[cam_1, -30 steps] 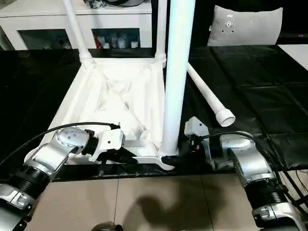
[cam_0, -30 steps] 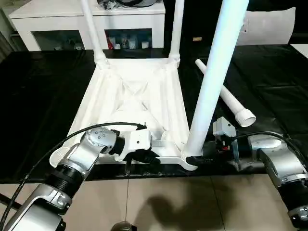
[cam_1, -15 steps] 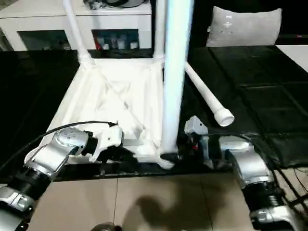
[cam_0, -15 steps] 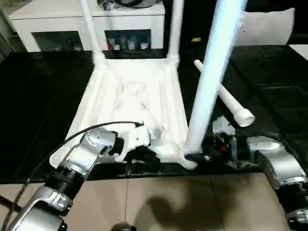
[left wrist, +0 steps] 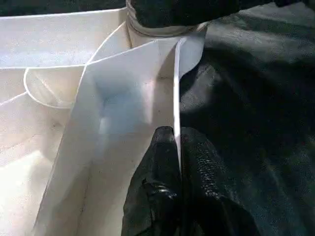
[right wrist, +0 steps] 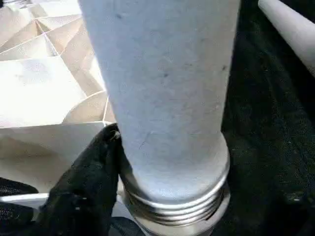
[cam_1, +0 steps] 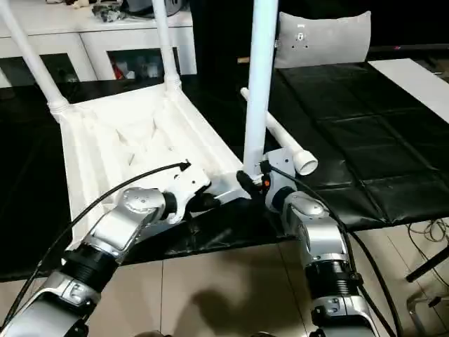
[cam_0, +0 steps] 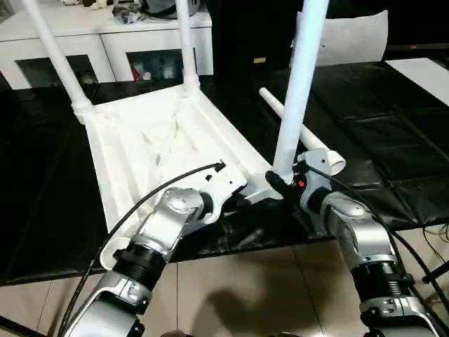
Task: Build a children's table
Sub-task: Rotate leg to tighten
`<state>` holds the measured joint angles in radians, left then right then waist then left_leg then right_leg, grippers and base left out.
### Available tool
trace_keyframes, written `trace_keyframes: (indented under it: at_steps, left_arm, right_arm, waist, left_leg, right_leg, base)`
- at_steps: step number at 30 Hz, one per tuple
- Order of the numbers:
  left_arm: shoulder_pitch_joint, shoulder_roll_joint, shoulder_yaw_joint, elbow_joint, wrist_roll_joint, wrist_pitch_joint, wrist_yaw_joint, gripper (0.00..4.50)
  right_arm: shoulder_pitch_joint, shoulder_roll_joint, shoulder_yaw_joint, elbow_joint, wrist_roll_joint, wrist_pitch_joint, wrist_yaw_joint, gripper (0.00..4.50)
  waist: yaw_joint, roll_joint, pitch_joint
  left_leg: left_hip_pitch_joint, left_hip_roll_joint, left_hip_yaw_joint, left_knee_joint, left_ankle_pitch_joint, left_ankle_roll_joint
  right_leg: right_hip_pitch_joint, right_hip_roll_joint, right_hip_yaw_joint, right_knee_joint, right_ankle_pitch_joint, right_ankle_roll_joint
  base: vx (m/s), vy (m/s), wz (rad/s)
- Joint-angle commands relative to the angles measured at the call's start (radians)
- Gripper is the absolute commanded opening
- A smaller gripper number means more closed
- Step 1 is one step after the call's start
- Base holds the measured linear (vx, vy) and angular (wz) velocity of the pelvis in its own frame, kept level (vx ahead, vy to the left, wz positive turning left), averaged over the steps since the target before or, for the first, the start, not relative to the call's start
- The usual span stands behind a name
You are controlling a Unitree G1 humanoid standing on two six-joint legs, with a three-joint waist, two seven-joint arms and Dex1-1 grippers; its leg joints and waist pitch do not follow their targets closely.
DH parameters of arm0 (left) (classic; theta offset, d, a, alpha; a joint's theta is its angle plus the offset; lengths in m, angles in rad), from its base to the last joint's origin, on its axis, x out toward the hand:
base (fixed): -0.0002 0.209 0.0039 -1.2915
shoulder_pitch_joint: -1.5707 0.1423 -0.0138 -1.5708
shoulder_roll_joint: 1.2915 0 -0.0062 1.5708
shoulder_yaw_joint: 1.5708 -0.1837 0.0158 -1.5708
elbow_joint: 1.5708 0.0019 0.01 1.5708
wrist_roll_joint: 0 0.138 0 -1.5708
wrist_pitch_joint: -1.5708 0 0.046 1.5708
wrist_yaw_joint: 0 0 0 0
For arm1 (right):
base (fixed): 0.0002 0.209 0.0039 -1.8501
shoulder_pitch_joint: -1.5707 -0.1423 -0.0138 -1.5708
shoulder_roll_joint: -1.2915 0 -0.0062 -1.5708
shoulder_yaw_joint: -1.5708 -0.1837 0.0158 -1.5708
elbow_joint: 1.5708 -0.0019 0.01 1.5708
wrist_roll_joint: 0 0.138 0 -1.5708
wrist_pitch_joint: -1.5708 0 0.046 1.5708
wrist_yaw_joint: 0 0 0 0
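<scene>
Standing legs (cam_0: 298, 91) run past the upper frame edge. The right tool (right wrist: 162, 196) shows one finger (right wrist: 86, 182); the leg conceals the other.

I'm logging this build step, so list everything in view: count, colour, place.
Table top: one, white, upside down on the black mat.
Standing legs: three, white, upright in corner sockets.
Loose leg: one, white, lying on the mat right of the top.
Black mat: one, under everything.
Cabinet: one, white, behind.
Cushion: one, grey, back right.
Left gripper: black, shut on the table top's near rim.
Right gripper: black, around the nearest leg's base.
</scene>
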<state>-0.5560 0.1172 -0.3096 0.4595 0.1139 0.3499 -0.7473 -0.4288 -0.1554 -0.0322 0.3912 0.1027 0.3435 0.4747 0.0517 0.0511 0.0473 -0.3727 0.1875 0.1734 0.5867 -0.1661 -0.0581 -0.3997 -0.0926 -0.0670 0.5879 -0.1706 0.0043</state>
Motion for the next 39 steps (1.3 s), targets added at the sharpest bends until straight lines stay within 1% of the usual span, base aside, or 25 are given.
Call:
trace_keyframes:
  at_steps: [1,6,7,8,9,10,12,13,14,15,16,17,18,19,20,21,22,26,27,28,30,33,34,38,39]
  left_arm:
    - [-0.02,-0.039,-0.029,-0.024,-0.019,-0.038,0.001,0.0]
    - [-0.007,0.001,-0.028,-0.035,-0.022,-0.058,-0.053,0.0]
    - [-0.002,0.022,-0.027,-0.032,-0.027,-0.082,-0.081,0.0]
    - [0.002,0.041,-0.027,-0.027,-0.033,-0.112,-0.107,0.0]
    - [0.005,0.058,-0.026,-0.022,-0.039,-0.129,-0.134,0.0]
    - [0.006,0.078,-0.028,-0.013,-0.041,-0.155,-0.161,0.0]
    - [0.006,0.108,-0.033,-0.007,-0.043,-0.19,-0.205,0.0]
    - [0.007,0.139,-0.042,-0.009,-0.046,-0.22,-0.256,0.0]
    - [0.007,0.153,-0.046,-0.011,-0.047,-0.23,-0.279,0.0]
    - [0.007,0.153,-0.046,-0.011,-0.047,-0.23,-0.279,0.0]
    - [0.006,0.179,-0.06,-0.012,-0.04,-0.247,-0.317,0.0]
    - [0.006,0.179,-0.06,-0.012,-0.04,-0.247,-0.317,0.0]
    - [0.003,0.214,-0.085,-0.004,-0.028,-0.292,-0.375,0.0]
    - [0.003,0.228,-0.095,-0.001,-0.025,-0.311,-0.4,0.0]
    - [0.003,0.229,-0.095,-0.001,-0.025,-0.313,-0.402,0.0]
    - [0.002,0.24,-0.103,0.002,-0.026,-0.33,-0.424,0.0]
    - [0.003,0.25,-0.109,0.002,-0.029,-0.343,-0.446,0.0]
    - [0.006,0.286,-0.132,0.002,-0.029,-0.381,-0.515,0.0]
    - [0.006,0.296,-0.138,0.003,-0.028,-0.393,-0.534,0.0]
    - [0.007,0.303,-0.142,0.003,-0.029,-0.401,-0.548,0.0]
    - [0.01,0.313,-0.145,0.003,-0.035,-0.411,-0.57,0.0]
    - [0.012,0.317,-0.144,0.003,-0.035,-0.419,-0.579,0.0]
    - [0.012,0.318,-0.144,0.003,-0.036,-0.421,-0.581,0.0]
    - [0.016,0.318,-0.146,0.003,-0.038,-0.426,-0.582,0.0]
    - [0.017,0.315,-0.148,0.003,-0.039,-0.427,-0.581,0.0]
  right_arm:
    - [0.017,0.059,0.076,-0.032,0.035,0.009,0.074,3.59]
    - [0.032,0.005,0.079,-0.055,0.042,-0.008,0.141,4.03]
    - [0.039,-0.027,0.085,-0.067,0.048,-0.013,0.186,4.18]
    - [0.042,-0.055,0.09,-0.071,0.05,-0.022,0.224,4.18]
    - [0.044,-0.083,0.094,-0.073,0.05,-0.027,0.262,4.26]
    - [0.045,-0.116,0.102,-0.074,0.049,-0.038,0.306,4.37]
    - [0.045,-0.159,0.107,-0.075,0.048,-0.041,0.363,4.45]
    - [0.042,-0.202,0.113,-0.07,0.047,-0.044,0.422,4.45]
    - [0.039,-0.222,0.118,-0.068,0.045,-0.05,0.451,4.45]
    - [0.039,-0.222,0.118,-0.068,0.045,-0.05,0.451,4.45]
    - [0.034,-0.257,0.132,-0.062,0.035,-0.066,0.503,4.45]
    - [0.034,-0.257,0.132,-0.062,0.035,-0.066,0.503,4.45]
    - [0.021,-0.298,0.149,-0.052,0.034,-0.087,0.577,4.45]
    - [0.016,-0.315,0.156,-0.048,0.037,-0.091,0.608,4.45]
    - [0.015,-0.316,0.157,-0.048,0.038,-0.092,0.612,4.45]
    - [0.011,-0.33,0.164,-0.045,0.041,-0.098,0.639,4.45]
    - [0.008,-0.341,0.17,-0.043,0.044,-0.102,0.663,4.45]
    - [-0.008,-0.367,0.196,-0.028,0.051,-0.135,0.754,4.45]
    - [-0.011,-0.374,0.206,-0.026,0.059,-0.137,0.789,4.45]
    - [-0.012,-0.377,0.214,-0.026,0.065,-0.133,0.813,4.18]
    - [-0.015,-0.381,0.225,-0.025,0.075,-0.128,0.847,4.1]
    - [-0.017,-0.379,0.229,-0.019,0.076,-0.126,0.863,3.98]
    - [-0.019,-0.377,0.23,-0.012,0.075,-0.133,0.866,3.73]
    - [-0.022,-0.36,0.231,0.015,0.076,-0.157,0.861,3.6]
    - [-0.021,-0.355,0.231,0.016,0.077,-0.157,0.863,3.34]
  waist:
    - [0.003,-0.011,-0.055]
    - [0.007,-0.012,-0.056]
    - [0.011,-0.014,-0.06]
    - [0.013,-0.014,-0.061]
    - [0.014,-0.02,-0.063]
    - [0.017,-0.018,-0.065]
    - [0.018,-0.017,-0.065]
    - [0.018,-0.018,-0.066]
    - [0.023,-0.017,-0.069]
    - [0.026,-0.016,-0.07]
    - [0.03,-0.013,-0.07]
    - [0.035,-0.014,-0.07]
    - [0.039,-0.017,-0.07]
    - [0.045,-0.014,-0.072]
    - [0.047,-0.013,-0.071]
    - [0.049,-0.015,-0.071]
    - [0.053,-0.013,-0.069]
    - [0.06,-0.016,-0.067]
    - [0.06,-0.022,-0.066]
    - [0.063,-0.02,-0.067]
    - [0.065,-0.02,-0.067]
    - [0.065,-0.023,-0.068]
    - [0.066,-0.022,-0.069]
    - [0.067,-0.023,-0.07]
    - [0.068,-0.024,-0.07]
  left_leg:
    - [0.009,0.026,-0.016,-0.083,-0.374,0.015]
    - [0.008,0.026,-0.013,-0.081,-0.352,0.028]
    - [0.006,0.025,-0.011,-0.079,-0.32,0.036]
    - [0.006,0.026,-0.012,-0.078,-0.31,0.04]
    - [0.002,0.027,-0.01,-0.076,-0.285,0.048]
    - [-0.002,0.027,-0.01,-0.073,-0.257,0.057]
    - [0.002,0.029,-0.006,-0.07,-0.246,0.065]
    - [0.002,0.029,-0.005,-0.068,-0.235,0.072]
    - [0.0,0.031,-0.006,-0.067,-0.209,0.078]
    - [0.001,0.032,-0.004,-0.064,-0.193,0.084]
    - [0.002,0.033,-0.005,-0.064,-0.188,0.086]
    - [0.003,0.035,-0.003,-0.062,-0.181,0.09]
    - [0.004,0.036,-0.002,-0.062,-0.18,0.091]
    - [0.005,0.038,-0.003,-0.062,-0.181,0.09]
    - [0.005,0.04,-0.003,-0.062,-0.178,0.091]
    - [0.004,0.04,-0.002,-0.061,-0.18,0.092]
    - [0.004,0.04,-0.003,-0.062,-0.195,0.087]
    - [0.006,0.041,-0.003,-0.064,-0.237,0.066]
    - [0.006,0.042,-0.002,-0.065,-0.238,0.066]
    - [0.008,0.043,-0.003,-0.065,-0.241,0.065]
    - [0.008,0.043,-0.003,-0.065,-0.243,0.062]
    - [0.006,0.044,-0.004,-0.065,-0.23,0.063]
    - [0.006,0.044,-0.004,-0.064,-0.226,0.063]
    - [0.005,0.042,-0.003,-0.062,-0.217,0.063]
    - [0.004,0.042,-0.003,-0.062,-0.216,0.063]
  right_leg:
    - [0.033,-0.045,0.029,-0.094,-0.424,-0.132]
    - [0.037,-0.048,0.032,-0.091,-0.394,-0.15]
    - [0.041,-0.05,0.033,-0.089,-0.374,-0.155]
    - [0.043,-0.05,0.033,-0.088,-0.364,-0.156]
    - [0.046,-0.05,0.034,-0.083,-0.327,-0.164]
    - [0.049,-0.05,0.034,-0.076,-0.287,-0.178]
    - [0.045,-0.048,0.035,-0.074,-0.26,-0.19]
    - [0.046,-0.049,0.036,-0.07,-0.243,-0.202]
    - [0.05,-0.049,0.034,-0.065,-0.217,-0.211]
    - [0.048,-0.046,0.034,-0.061,-0.184,-0.225]
    - [0.047,-0.046,0.033,-0.059,-0.172,-0.23]
    - [0.047,-0.046,0.033,-0.056,-0.156,-0.239]
    - [0.045,-0.046,0.034,-0.057,-0.154,-0.241]
    - [0.046,-0.047,0.033,-0.053,-0.151,-0.246]
    - [0.044,-0.046,0.034,-0.051,-0.138,-0.251]
    - [0.044,-0.046,0.034,-0.051,-0.139,-0.253]
    - [0.044,-0.048,0.033,-0.052,-0.156,-0.253]
    - [0.042,-0.051,0.035,-0.055,-0.219,-0.242]
    - [0.042,-0.051,0.036,-0.057,-0.225,-0.239]
    - [0.041,-0.052,0.036,-0.056,-0.235,-0.238]
    - [0.04,-0.052,0.036,-0.055,-0.24,-0.237]
    - [0.041,-0.052,0.036,-0.051,-0.216,-0.242]
    - [0.04,-0.052,0.036,-0.05,-0.212,-0.245]
    - [0.041,-0.053,0.036,-0.049,-0.204,-0.248]
    - [0.042,-0.053,0.035,-0.049,-0.21,-0.245]
  base:
    - [0.0,0.0,0.0]
    - [0.0,0.0,0.0]
    - [0.0,0.0,0.0]
    - [0.0,0.0,0.0]
    - [0.0,0.0,0.0]
    - [0.0,0.0,0.0]
    - [0.0,0.0,0.0]
    - [0.0,0.0,0.0]
    - [0.0,0.0,0.0]
    - [0.0,0.0,0.0]
    - [0.0,0.0,0.0]
    - [0.0,0.0,0.0]
    - [0.0,0.0,0.0]
    - [0.0,0.0,0.0]
    - [0.0,0.0,0.0]
    - [0.0,0.0,0.0]
    - [0.0,0.0,0.0]
    - [0.0,0.0,0.0]
    - [0.0,0.0,0.0]
    - [0.0,0.0,0.0]
    - [0.0,0.0,0.0]
    - [0.0,0.0,0.0]
    - [0.0,0.0,0.0]
    - [0.0,0.0,0.0]
    - [0.0,0.0,0.0]
